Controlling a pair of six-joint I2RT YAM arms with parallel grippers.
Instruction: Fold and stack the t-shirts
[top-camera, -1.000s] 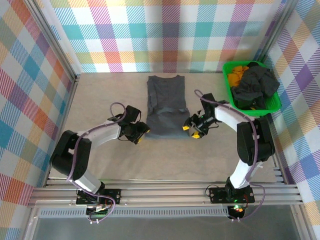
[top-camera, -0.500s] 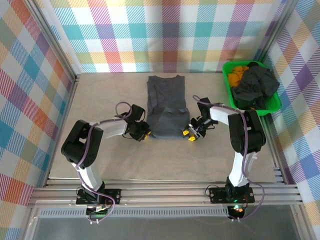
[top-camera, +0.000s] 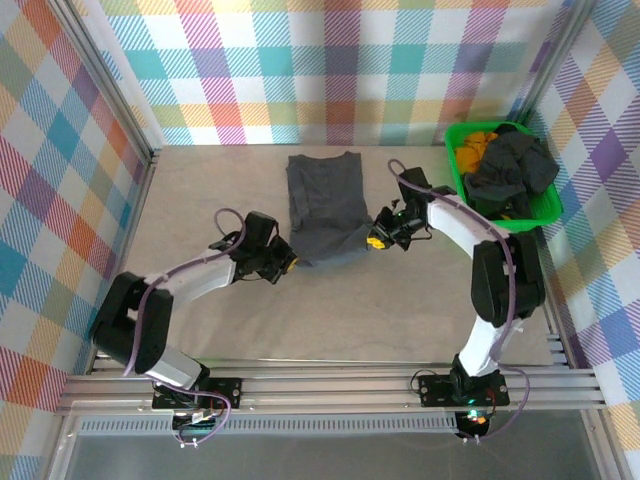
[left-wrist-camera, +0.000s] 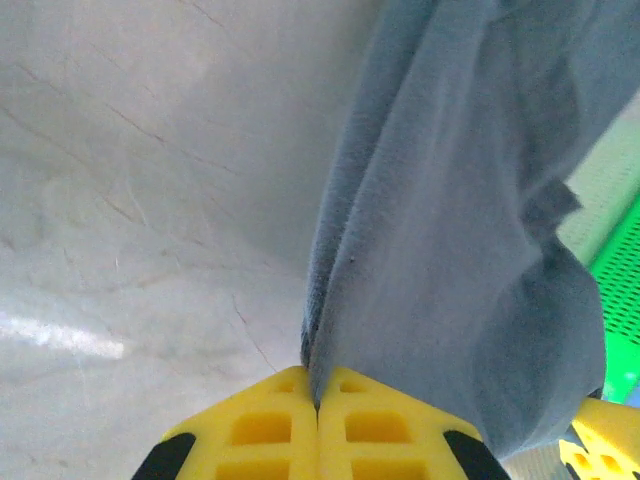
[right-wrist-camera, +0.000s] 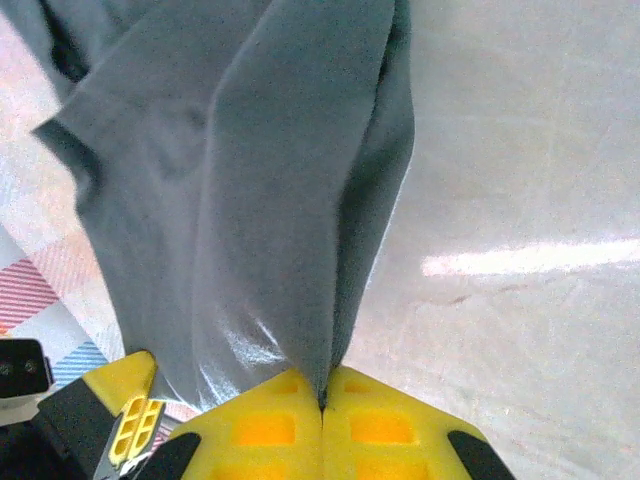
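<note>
Dark t-shirt (top-camera: 325, 200) lies toward the far edge of the table (top-camera: 400, 310); left gripper (top-camera: 283, 263) pinches its near left corner, right gripper (top-camera: 377, 240) its near right corner, both clamped tight on cloth.

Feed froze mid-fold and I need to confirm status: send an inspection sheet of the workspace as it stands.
Surface: pale table, fine scratches in the left wrist view.
Job's things: grey t-shirt at centre, narrowed lengthwise; dark shirts heaped in the green bin.
Clutter: orange cloth in the bin's far corner.
Grippers: left gripper and right gripper each shut on a near corner of the t-shirt.
Cables: purple cable loops off each arm, apart from the cloth.
Surroundings: plaid walls; aluminium rail at the near edge.
</note>
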